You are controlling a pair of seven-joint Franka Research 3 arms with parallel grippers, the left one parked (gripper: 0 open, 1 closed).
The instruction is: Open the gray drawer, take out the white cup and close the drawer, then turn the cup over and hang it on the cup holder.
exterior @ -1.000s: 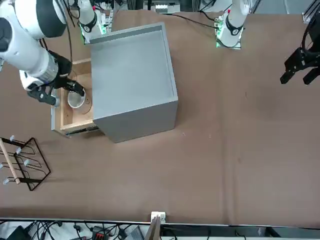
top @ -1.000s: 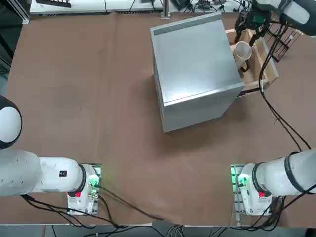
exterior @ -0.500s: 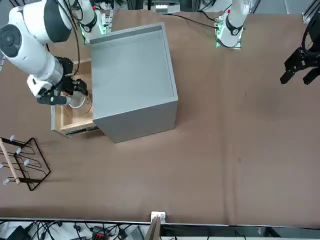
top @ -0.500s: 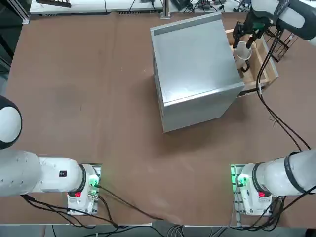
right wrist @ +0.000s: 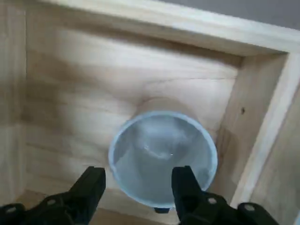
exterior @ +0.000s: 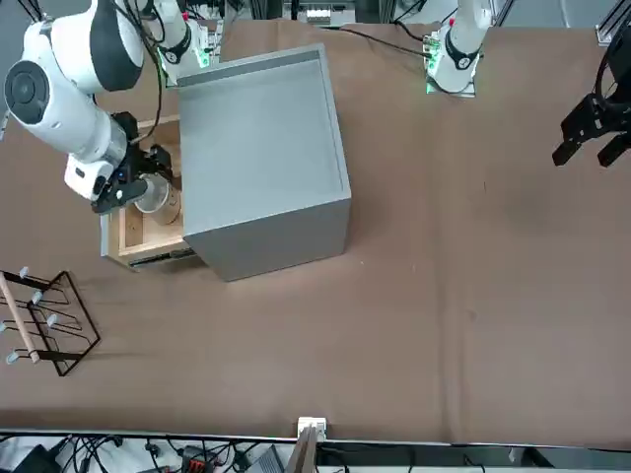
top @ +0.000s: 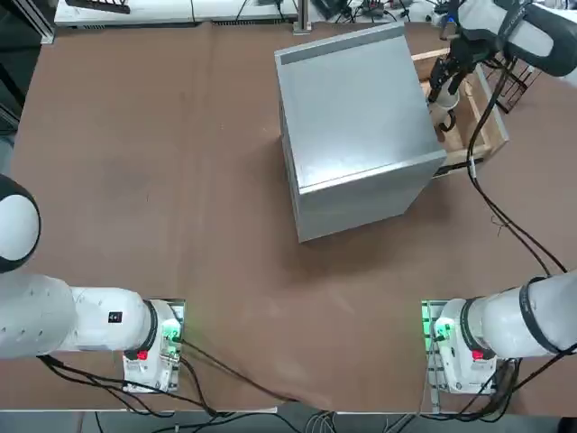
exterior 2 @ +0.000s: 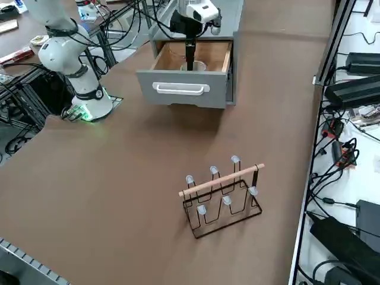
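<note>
While the gray drawer (exterior 2: pixel 184 89) stands pulled out, the right gripper (right wrist: pixel 138 187) hangs inside it, fingers wide apart and holding nothing, right over the white cup (right wrist: pixel 163 157) standing mouth up.

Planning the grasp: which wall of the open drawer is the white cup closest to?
The white cup sits in the gray drawer near the handled front panel, away from the inner wall against the cabinet.

A brown table (top: pixel 180 162) spans the scene, with cables (exterior 2: pixel 350 148) and black boxes (exterior 2: pixel 356 89) beyond its edge.
</note>
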